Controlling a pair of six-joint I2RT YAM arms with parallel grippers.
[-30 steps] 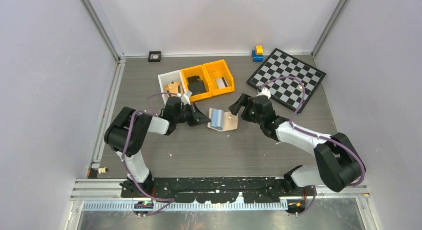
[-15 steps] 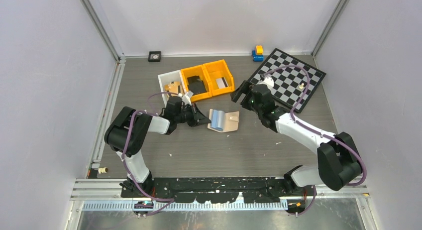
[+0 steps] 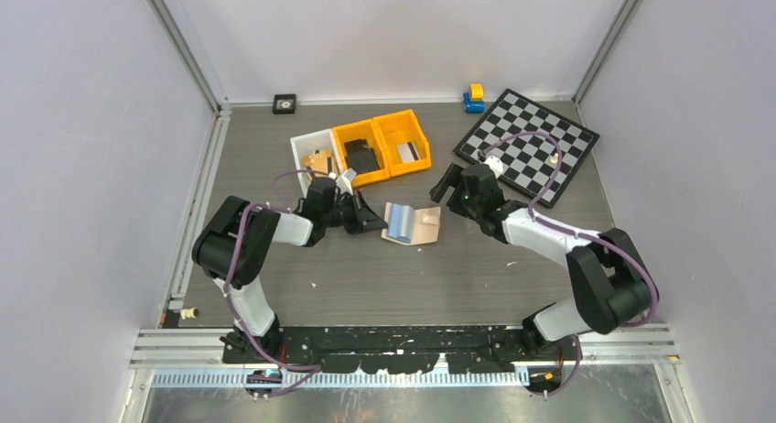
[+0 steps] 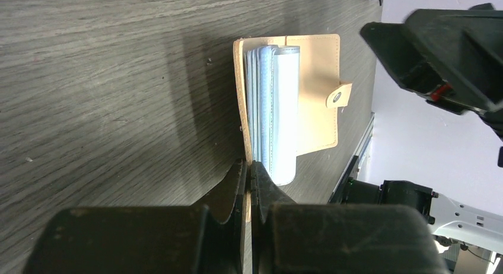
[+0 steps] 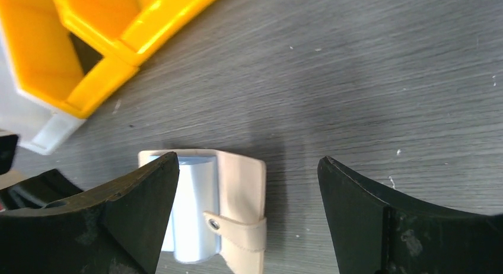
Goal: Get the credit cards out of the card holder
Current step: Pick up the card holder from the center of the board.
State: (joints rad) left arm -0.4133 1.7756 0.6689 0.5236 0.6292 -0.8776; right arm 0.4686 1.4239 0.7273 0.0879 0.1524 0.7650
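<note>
Grey tabletop (image 3: 366,276): card holder (image 3: 412,223) unmoved, right fingers (image 5: 118,220) farther off, wide apart.

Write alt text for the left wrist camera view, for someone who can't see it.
The left gripper pinches the near edge of the open beige card holder on a grey wood-grain table. Its pale see-through pockets fan out; a snap tab juts right.

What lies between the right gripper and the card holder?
Only bare table separates the right gripper from the card holder; the top view shows this.
</note>
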